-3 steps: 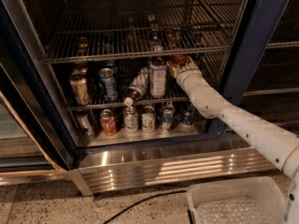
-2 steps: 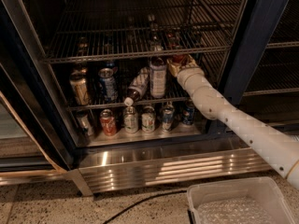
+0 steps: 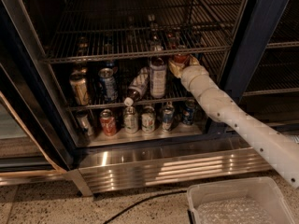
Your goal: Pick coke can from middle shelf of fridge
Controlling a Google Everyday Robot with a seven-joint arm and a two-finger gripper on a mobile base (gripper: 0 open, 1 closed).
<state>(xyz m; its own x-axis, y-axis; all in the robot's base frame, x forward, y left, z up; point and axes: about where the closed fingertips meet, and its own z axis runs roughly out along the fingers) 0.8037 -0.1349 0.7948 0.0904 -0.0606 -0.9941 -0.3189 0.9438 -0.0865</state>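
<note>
Red coke can (image 3: 180,58) gripped in the hand (image 3: 176,66), above middle shelf (image 3: 93,105).

1. One white arm (image 3: 233,120) enters from the lower right edge of the view and slants up and to the left; it is stretched long, with only slight bends between its rounded segments
2. The wrist (image 3: 195,78) curves gently upward and leftward
3. The claw (image 3: 179,65) sits at the arm's far end, right of the view's centre, pointing away from the camera
</note>
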